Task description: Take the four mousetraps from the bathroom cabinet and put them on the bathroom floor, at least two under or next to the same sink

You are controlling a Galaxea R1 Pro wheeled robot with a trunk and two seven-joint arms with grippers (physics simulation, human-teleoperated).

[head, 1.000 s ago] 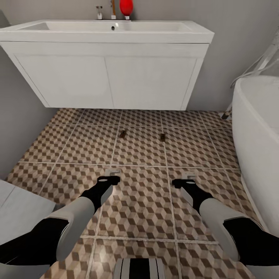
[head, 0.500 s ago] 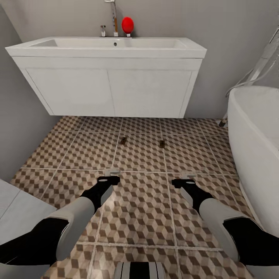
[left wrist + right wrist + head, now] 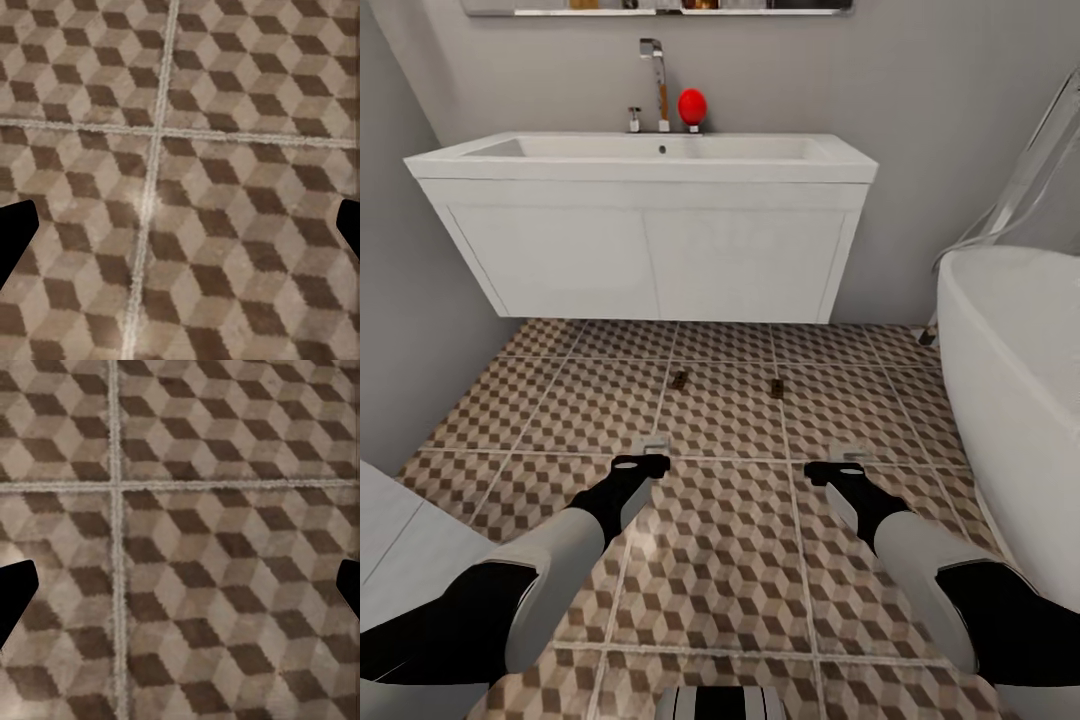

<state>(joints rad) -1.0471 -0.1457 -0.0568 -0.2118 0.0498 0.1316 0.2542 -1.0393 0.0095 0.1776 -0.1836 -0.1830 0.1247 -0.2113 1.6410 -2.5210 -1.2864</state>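
Left gripper (image 3: 652, 443) and right gripper (image 3: 847, 455): jaws spread wide, holding nothing, hovering over cube-patterned bathroom floor (image 3: 720, 560). Two small brown mousetraps (image 3: 679, 380) (image 3: 776, 388) lying flat near the white sink (image 3: 650, 158) vanity's front edge.

No readable text, label, brand, number or sign on any surface.

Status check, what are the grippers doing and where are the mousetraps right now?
Left gripper and right gripper open, empty, above the bathroom floor. Two mousetraps on tiles just before the bathroom sink. Bathtub close on right.
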